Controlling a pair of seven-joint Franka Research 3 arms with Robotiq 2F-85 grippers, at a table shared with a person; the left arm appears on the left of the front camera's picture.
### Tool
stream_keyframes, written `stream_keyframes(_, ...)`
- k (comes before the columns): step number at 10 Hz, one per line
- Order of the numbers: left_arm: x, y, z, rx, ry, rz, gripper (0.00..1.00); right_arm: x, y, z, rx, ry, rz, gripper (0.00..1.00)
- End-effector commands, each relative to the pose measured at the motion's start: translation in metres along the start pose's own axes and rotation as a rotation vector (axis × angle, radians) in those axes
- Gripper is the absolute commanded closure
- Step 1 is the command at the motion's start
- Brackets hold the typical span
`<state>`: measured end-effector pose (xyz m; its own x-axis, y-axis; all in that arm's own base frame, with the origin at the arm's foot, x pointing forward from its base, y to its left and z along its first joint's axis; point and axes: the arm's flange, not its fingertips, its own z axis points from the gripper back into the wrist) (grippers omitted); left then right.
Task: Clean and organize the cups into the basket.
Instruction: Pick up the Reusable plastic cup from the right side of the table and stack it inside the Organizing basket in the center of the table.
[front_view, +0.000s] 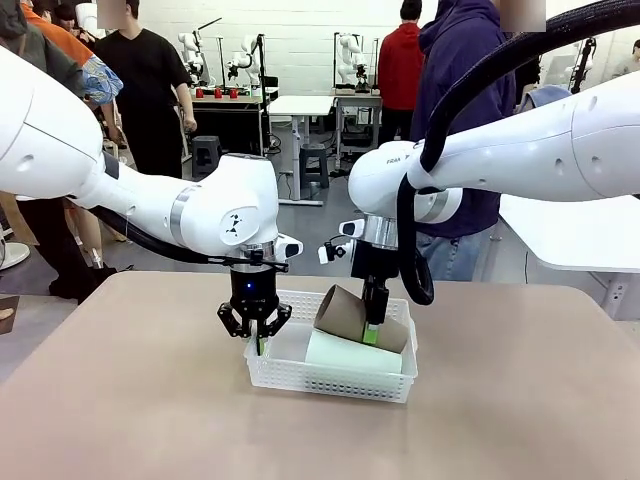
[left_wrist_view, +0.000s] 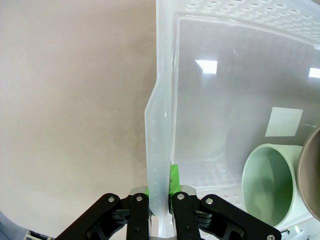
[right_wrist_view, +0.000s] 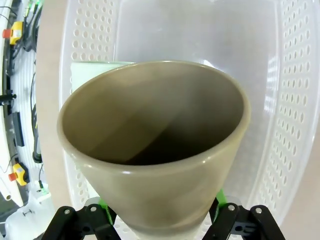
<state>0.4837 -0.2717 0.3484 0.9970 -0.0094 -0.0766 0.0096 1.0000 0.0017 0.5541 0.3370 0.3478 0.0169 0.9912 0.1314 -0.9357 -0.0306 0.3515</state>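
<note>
At the left rim of the basket (front_view: 330, 383) my left claw (front_view: 256, 338) is clamped tight, while the right claw (front_view: 373, 322) straddles the brown cup (front_view: 340, 310) leaning on the mint cup (front_view: 352, 352) inside, pinching or loose I cannot tell, so I'd spread fully and rise straight.

- The basket (front_view: 330, 383) is white, shallow and rectangular, with fine mesh sides. It sits flat at the lower centre of the front view.
- The green cup (front_view: 350, 352) is pale mint. It lies on its side inside the basket along the near wall, mouth toward the picture's left.
- The brown cup (front_view: 345, 313) is matte tan. It leans tilted on top of the green cup in the basket's right half, wide end toward the upper left.
</note>
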Motion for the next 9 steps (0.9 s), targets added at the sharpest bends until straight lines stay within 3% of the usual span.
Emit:
stream_keyframes(1,0.0,0.001,0.002,-0.002,-0.006,0.0,1.0,0.001,0.001,-0.001,0.017,-0.047,0.031,0.01)
stream_keyframes(5,0.0,0.001,0.002,-0.002,-0.006,0.0,1.0,0.001,0.001,0.001,0.007,-0.072,0.044,0.0)
stream_keyframes(9,0.0,0.001,0.002,-0.002,-0.006,0.0,1.0,-0.015,0.014,0.029,-0.033,-0.157,0.035,0.0)
